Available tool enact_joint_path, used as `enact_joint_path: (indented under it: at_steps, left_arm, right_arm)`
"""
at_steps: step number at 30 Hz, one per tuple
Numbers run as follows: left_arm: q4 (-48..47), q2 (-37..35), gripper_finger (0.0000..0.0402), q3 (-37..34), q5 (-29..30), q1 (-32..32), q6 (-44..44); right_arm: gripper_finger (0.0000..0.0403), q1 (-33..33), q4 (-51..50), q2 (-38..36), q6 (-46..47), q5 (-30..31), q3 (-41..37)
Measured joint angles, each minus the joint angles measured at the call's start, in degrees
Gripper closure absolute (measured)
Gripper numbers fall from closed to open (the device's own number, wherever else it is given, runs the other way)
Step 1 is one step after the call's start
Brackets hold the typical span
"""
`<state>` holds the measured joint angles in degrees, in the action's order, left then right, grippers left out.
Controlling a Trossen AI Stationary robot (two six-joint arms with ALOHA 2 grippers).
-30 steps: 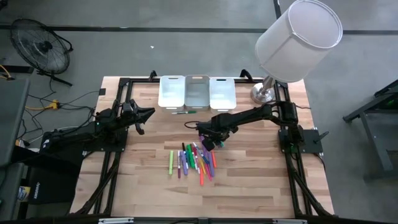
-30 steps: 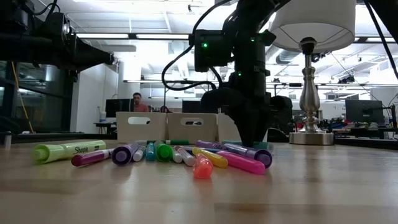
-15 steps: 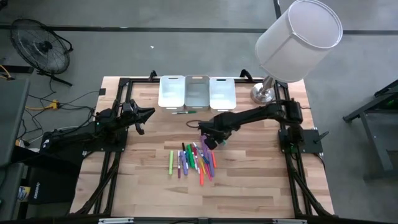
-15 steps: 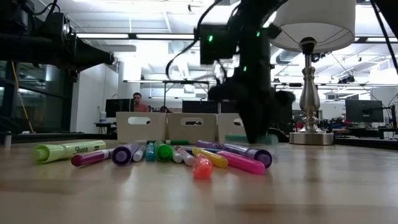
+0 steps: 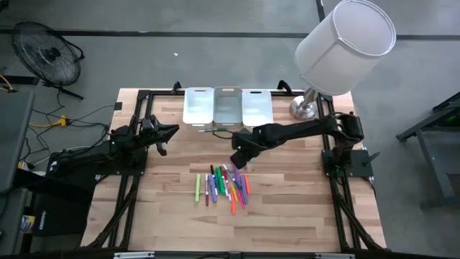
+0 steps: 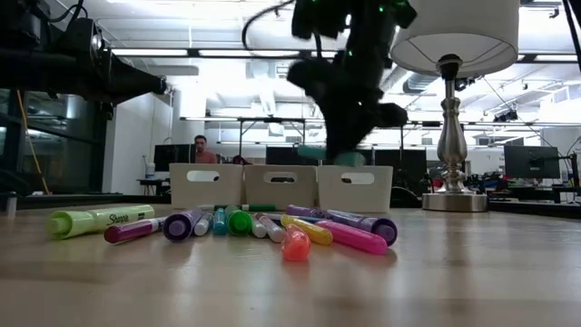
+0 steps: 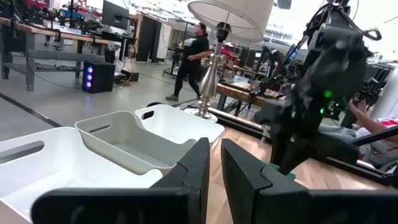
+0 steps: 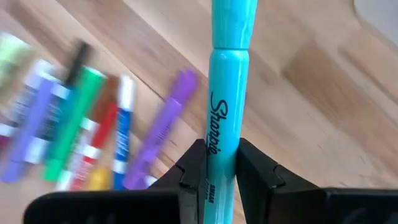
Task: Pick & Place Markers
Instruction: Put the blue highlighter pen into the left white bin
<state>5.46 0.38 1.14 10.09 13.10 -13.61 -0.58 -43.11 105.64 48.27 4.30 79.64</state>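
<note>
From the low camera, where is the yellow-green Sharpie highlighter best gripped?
Grip the yellow-green Sharpie highlighter at mid-barrel, coming from above with fingers across its width: it lies flat at the row's end, its outer side free, a purple marker close alongside.

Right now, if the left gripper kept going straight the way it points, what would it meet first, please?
Probably the white bins: the left gripper, shut and empty, points over the nearest of them, with the right arm beyond. Whether it would clip a rim or pass above is unclear.

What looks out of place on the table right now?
One green marker lies alone on the wood just in front of the white bins, apart from the marker pile. Otherwise nothing stands out; the right gripper holds a teal marker.
</note>
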Motion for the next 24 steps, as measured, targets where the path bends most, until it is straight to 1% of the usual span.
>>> enact_joint_path:
  at_steps: [6, 13, 15, 18, 21, 24]
  left_arm:
    - [0.01, 0.01, 0.0362, -0.01, 0.0, 0.0, 0.01]
    - [0.58, 0.02, 0.0362, 0.0, 0.0, 0.0, -0.17]
    - [1.38, 0.02, 0.0362, 0.0, 0.0, 0.0, -1.74]
    - [4.41, 0.02, 0.0362, 0.01, -0.05, 0.0, -6.32]
    - [6.44, 0.45, 0.0362, 0.36, -3.09, 0.0, -10.7]
    - [6.85, 2.51, 0.0355, 1.55, -6.85, 0.0, -12.17]
  right_arm:
    - [0.0349, 0.72, 7.88, -2.64, -3.79, 2.61, 0.02]
    - [0.0349, 0.74, 18.05, -3.73, -8.87, 2.71, 0.07]
    - [0.0349, 0.74, 20.45, -3.78, -10.17, 2.65, 0.09]
    - [0.0349, 0.74, 24.0, -3.76, -12.1, 1.61, 0.09]
    - [0.0349, 0.74, 28.43, -3.76, -13.82, 1.51, 0.09]
    - [0.0349, 0.6, 33.59, -3.76, -14.88, 0.9, 0.1]
